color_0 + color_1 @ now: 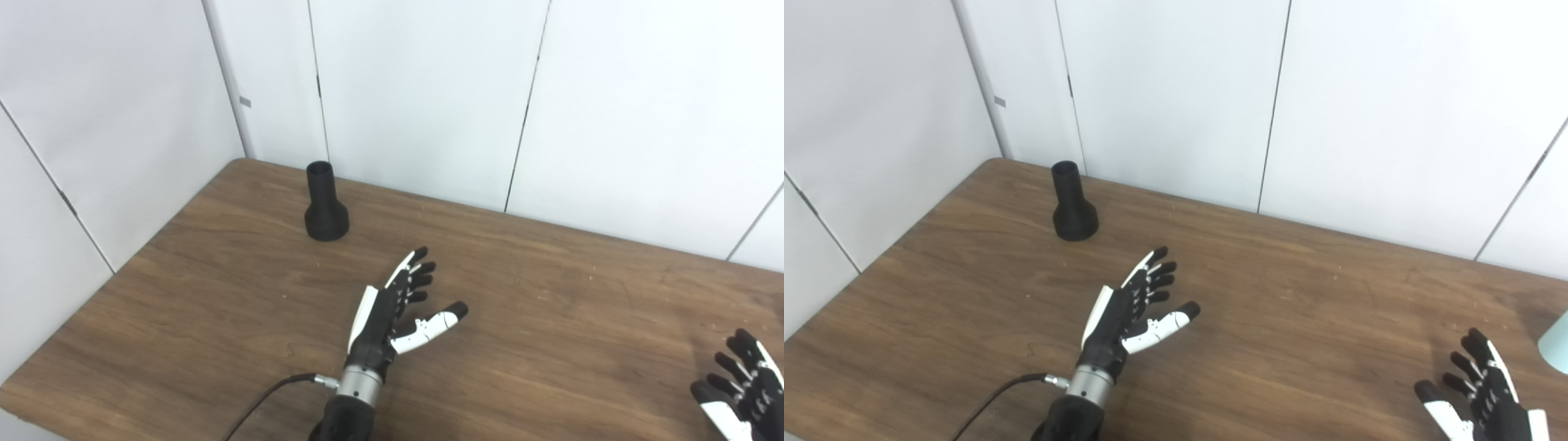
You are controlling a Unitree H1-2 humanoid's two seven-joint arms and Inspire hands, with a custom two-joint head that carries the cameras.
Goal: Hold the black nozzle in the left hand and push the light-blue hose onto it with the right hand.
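The left hand hovers over the middle of the wooden table, fingers spread and thumb held out to the side, gripping nothing. Its fingertips point up the table and slightly right, while the black nozzle stands well apart from it, farther back and to the left, near the table's rear corner by the white wall panels. The nozzle sits upright on its wide base, its long axis vertical and its narrow open mouth facing up, so a grasp would likely come from the side, around the neck or flared base. The left hand is plainly the nearer of the two. The right hand waits at the near right edge, fingers apart and empty. Just beyond it, at the frame's far right in the right eye view, a light-blue hose shows only as a pale sliver, too cropped to tell how it lies.
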